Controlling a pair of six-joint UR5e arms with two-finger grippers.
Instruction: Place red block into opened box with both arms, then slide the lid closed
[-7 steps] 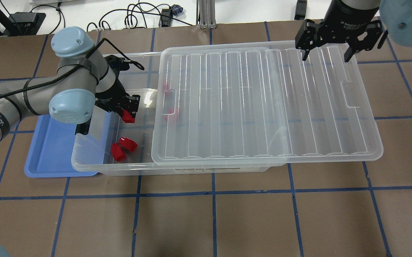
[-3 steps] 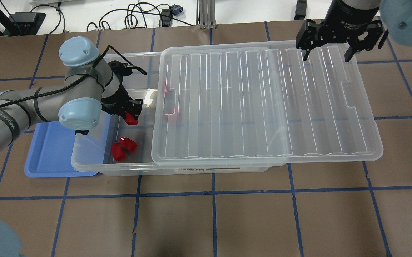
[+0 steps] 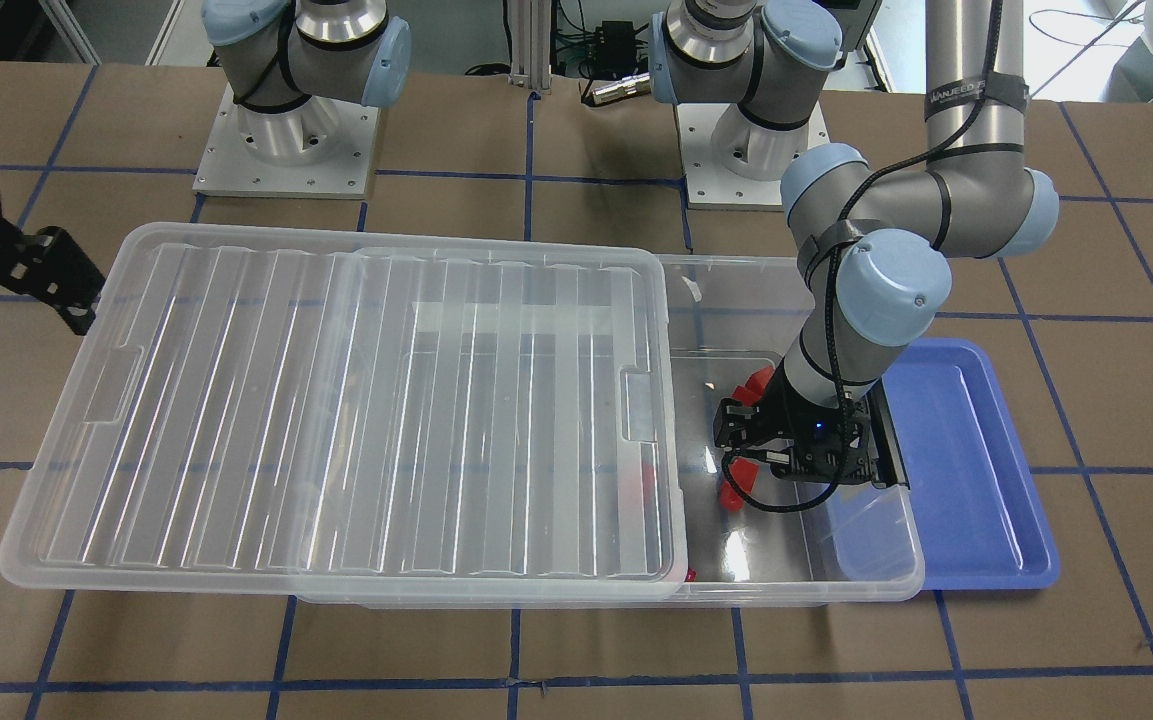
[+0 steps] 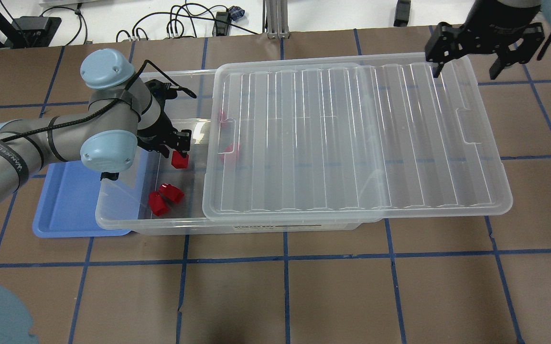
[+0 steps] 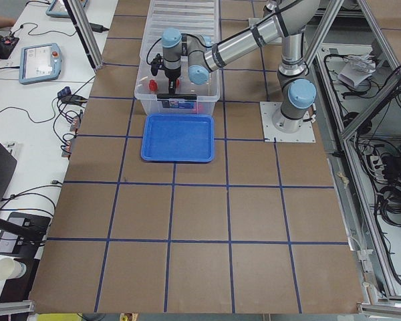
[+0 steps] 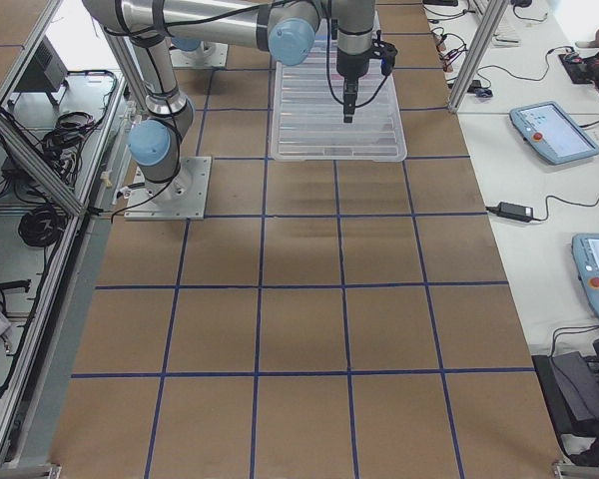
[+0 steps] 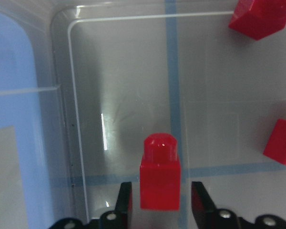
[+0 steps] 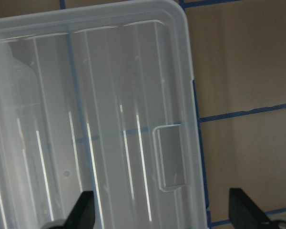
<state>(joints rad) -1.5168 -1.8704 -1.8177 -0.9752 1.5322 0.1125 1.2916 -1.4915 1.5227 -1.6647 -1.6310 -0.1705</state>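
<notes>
A red block [image 7: 160,179] stands between the fingers of my left gripper [image 7: 161,200], with a gap on each side, so the gripper is open. This block [image 4: 180,160] is inside the uncovered left end of the clear box [image 4: 127,215], just below the left gripper [image 4: 176,149]. The ribbed clear lid [image 4: 351,138] covers most of the box and overhangs its right end. My right gripper [image 4: 467,74] hovers wide open over the lid's far right corner. In the right wrist view the lid's end recess [image 8: 170,155] is below the right gripper [image 8: 164,214].
Two more red blocks [image 4: 165,198] lie in the open end of the box, and others [image 4: 230,150] show through the lid. A blue tray [image 4: 70,200] sits against the box's left end, partly under it. Cables lie beyond the table's far edge.
The left gripper moved slightly right over the box floor, and the red block now sits loose between its fingers. The right gripper moved right along the lid's far edge.
</notes>
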